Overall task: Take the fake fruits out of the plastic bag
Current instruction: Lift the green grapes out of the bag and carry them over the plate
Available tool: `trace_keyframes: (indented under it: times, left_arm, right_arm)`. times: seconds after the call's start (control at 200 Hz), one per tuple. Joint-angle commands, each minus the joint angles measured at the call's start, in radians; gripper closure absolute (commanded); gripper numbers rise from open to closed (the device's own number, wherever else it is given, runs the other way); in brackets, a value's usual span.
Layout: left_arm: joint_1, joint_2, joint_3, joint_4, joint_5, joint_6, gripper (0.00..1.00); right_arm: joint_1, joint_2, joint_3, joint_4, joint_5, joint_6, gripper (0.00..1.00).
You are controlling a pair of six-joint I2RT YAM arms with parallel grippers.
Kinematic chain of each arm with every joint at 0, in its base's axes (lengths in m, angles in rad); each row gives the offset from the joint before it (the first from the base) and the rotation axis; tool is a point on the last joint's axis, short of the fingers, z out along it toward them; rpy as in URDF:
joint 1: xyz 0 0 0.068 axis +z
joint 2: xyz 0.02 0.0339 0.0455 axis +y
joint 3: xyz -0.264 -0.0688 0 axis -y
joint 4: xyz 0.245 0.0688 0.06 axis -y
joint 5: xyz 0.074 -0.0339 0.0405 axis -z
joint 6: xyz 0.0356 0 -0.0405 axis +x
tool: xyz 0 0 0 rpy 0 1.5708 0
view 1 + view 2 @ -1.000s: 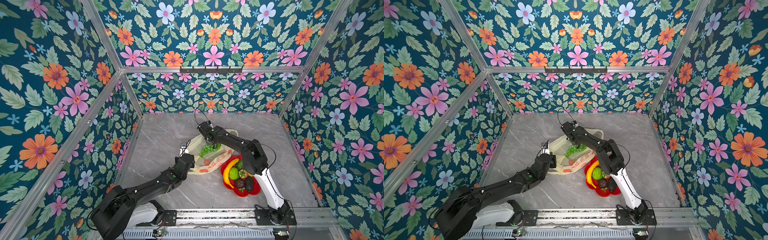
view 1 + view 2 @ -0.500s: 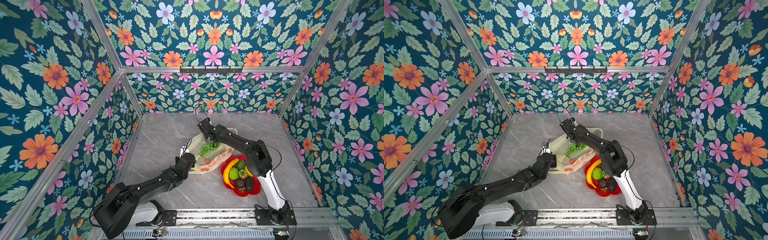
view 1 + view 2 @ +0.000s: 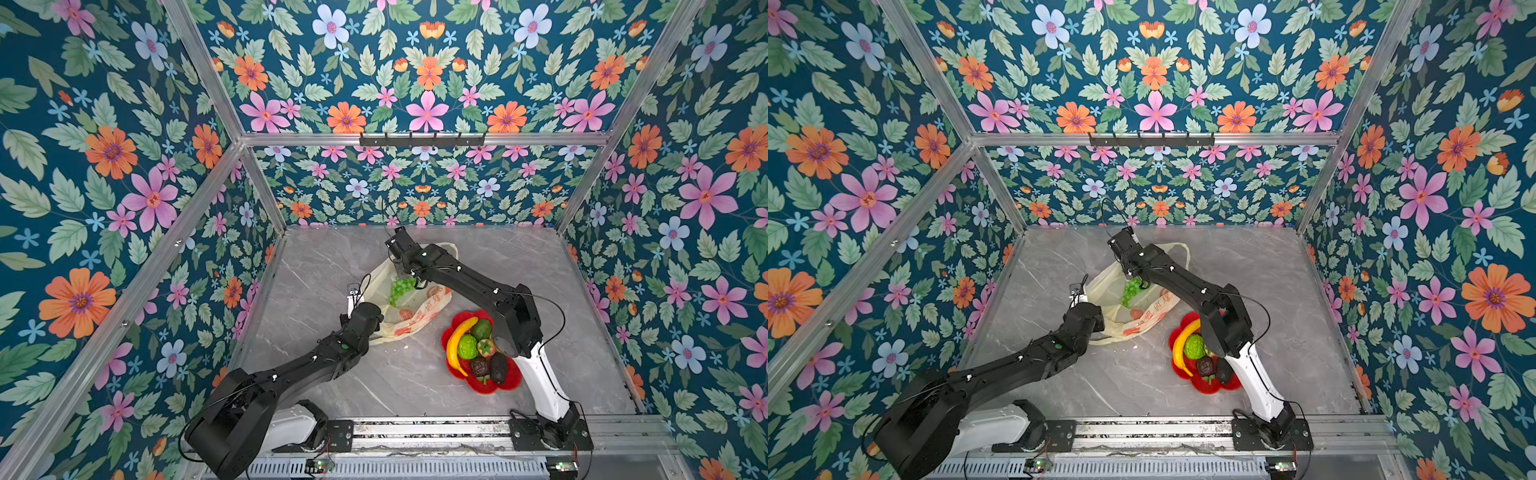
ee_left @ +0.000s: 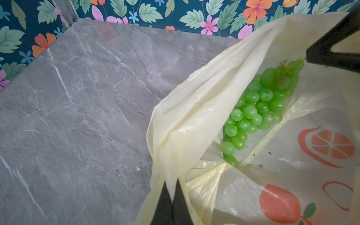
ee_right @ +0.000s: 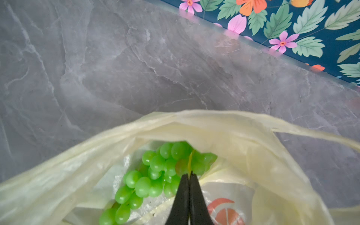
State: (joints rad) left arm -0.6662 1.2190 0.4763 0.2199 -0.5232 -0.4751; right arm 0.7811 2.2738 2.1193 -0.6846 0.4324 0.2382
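Note:
The cream-yellow plastic bag point(image 3: 420, 312) point(image 3: 1152, 311) lies open on the grey table. A green grape bunch point(image 3: 401, 288) point(image 4: 259, 109) point(image 5: 153, 171) lies inside it. My right gripper point(image 5: 189, 174) reaches into the bag's mouth and is shut on the bunch's thin stem. My left gripper point(image 4: 171, 186) is shut on a gathered fold of the bag's rim at the near left side. Other fake fruits rest on the red plate point(image 3: 506, 385): a yellow banana point(image 3: 456, 345), a bumpy lime-green ball point(image 3: 468, 347), a green avocado-like piece point(image 3: 481, 328) and dark brown pieces point(image 3: 498, 368).
The red flower-shaped plate point(image 3: 1208, 387) sits to the right of the bag, close beside the right arm's elbow point(image 3: 513, 320). Floral walls enclose the table on three sides. A bag handle point(image 3: 451, 249) trails toward the back wall behind the right wrist.
The right gripper has shifted a little toward the back left with the grape bunch. The left gripper has barely moved and keeps its hold on the bag.

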Motion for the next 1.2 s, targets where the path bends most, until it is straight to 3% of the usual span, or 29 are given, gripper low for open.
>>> trace_keyframes:
  times: [0.0,0.58,1.195]
  left_arm:
    - [0.012,0.000,-0.001,-0.002,0.020,-0.029,0.99]
    - [0.046,0.023,0.014,-0.037,0.028,-0.055,1.00]
    - [0.048,0.056,0.029,-0.040,0.052,-0.048,1.00]
  right_arm:
    - [0.011,-0.058,-0.046,0.020,-0.035,0.001,1.00]
    - [0.027,-0.318,-0.246,0.045,-0.056,0.056,1.00]
    - [0.028,-0.606,-0.349,-0.078,-0.037,0.077,1.00]
